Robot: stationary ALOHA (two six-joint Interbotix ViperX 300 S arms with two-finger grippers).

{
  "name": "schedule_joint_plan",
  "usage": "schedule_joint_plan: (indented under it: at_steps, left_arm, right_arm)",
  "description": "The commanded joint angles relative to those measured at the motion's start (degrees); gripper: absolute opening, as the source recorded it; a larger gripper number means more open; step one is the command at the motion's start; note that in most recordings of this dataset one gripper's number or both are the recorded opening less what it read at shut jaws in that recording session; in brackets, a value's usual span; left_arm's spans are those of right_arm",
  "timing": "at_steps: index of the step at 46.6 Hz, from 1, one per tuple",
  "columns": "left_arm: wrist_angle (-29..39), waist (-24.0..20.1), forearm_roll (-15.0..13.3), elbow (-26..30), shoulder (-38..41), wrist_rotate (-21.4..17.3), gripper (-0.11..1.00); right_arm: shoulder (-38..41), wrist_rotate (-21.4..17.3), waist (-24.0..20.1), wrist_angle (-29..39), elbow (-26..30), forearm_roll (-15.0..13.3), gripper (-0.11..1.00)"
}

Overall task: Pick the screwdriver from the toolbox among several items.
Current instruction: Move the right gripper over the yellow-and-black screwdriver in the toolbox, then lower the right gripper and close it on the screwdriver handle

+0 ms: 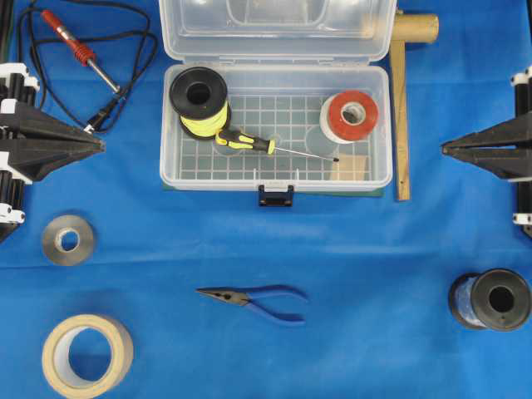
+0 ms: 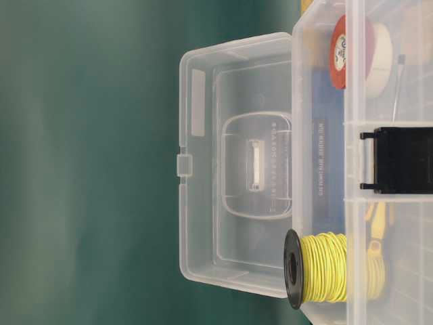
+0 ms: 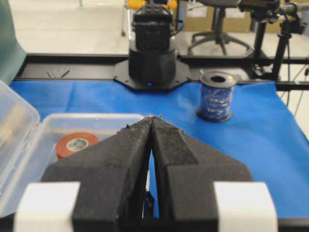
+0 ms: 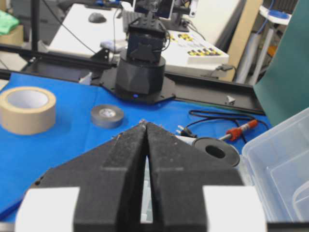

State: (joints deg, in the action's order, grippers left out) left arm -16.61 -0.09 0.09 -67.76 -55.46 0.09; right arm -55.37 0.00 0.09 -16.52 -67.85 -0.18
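The screwdriver [image 1: 245, 141], with its yellow-and-black handle and thin shaft, lies flat in the open clear toolbox [image 1: 169, 125] between the black spool of yellow wire [image 1: 199, 100] and the red-and-white tape roll [image 1: 349, 116]. A tan wooden square [image 1: 349, 169] sits by the shaft's tip. My left gripper [image 1: 100, 145] is shut and empty, left of the box. My right gripper [image 1: 445, 150] is shut and empty, right of the box. Both jaws show closed in the wrist views, the left gripper [image 3: 153, 118] and the right gripper [image 4: 145, 123].
The toolbox lid [image 1: 278, 29] stands open at the back. A red soldering iron [image 1: 79, 50] with its cord lies back left. A grey tape roll [image 1: 68, 239], a masking tape roll [image 1: 87, 356], blue pliers [image 1: 258, 299], a blue wire spool [image 1: 490, 299] and a wooden tool [image 1: 403, 100] surround the box.
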Motion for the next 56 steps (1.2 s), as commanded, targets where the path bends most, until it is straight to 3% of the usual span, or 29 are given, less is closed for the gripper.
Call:
schedule_joint_plan:
  at_steps: [1, 7, 15, 27, 30, 40, 42, 49, 56]
  left_arm:
    - [0.1, 0.4, -2.0, 0.5, 0.4, 0.2, 0.0]
    - [0.2, 0.4, -1.9, 0.5, 0.6, 0.2, 0.0]
    - [0.3, 0.1, -2.0, 0.4, 0.5, 0.2, 0.0]
    - [0.2, -0.4, -2.1, 0.5, 0.6, 0.3, 0.0]
    - [0.2, -0.4, -2.1, 0.5, 0.5, 0.3, 0.0]
    - [0.0, -0.5, -2.3, 0.5, 0.3, 0.6, 0.0]
    - [0.0, -0.5, -2.3, 0.5, 0.3, 1.0, 0.0]
    - [0.0, -0.5, -2.3, 0.4, 0.4, 1.3, 0.0]
    - [-0.1, -0.5, -2.3, 0.5, 0.3, 1.3, 0.0]
  right_arm:
    - [1.0, -0.3, 0.4, -0.4, 1.9, 0.3, 0.0]
    - [4.4, -1.1, 1.8, 7.0, 7.2, 1.6, 0.0]
    - [12.3, -2.2, 7.4, 19.5, 16.7, 3.5, 0.0]
    - [29.2, -8.3, 9.4, 34.1, 31.9, 3.8, 0.01]
    - [33.4, -10.3, 9.9, 37.2, 35.3, 3.8, 0.09]
    - [48.0, -15.5, 11.3, 49.8, 47.9, 2.2, 0.69]
    - [50.5, -16.2, 11.3, 51.4, 50.0, 1.8, 0.76]
    - [60.1, -19.5, 11.3, 55.1, 56.7, 0.0, 0.71]
    - [67.9, -21.4, 11.3, 55.9, 59.7, -0.7, 0.72]
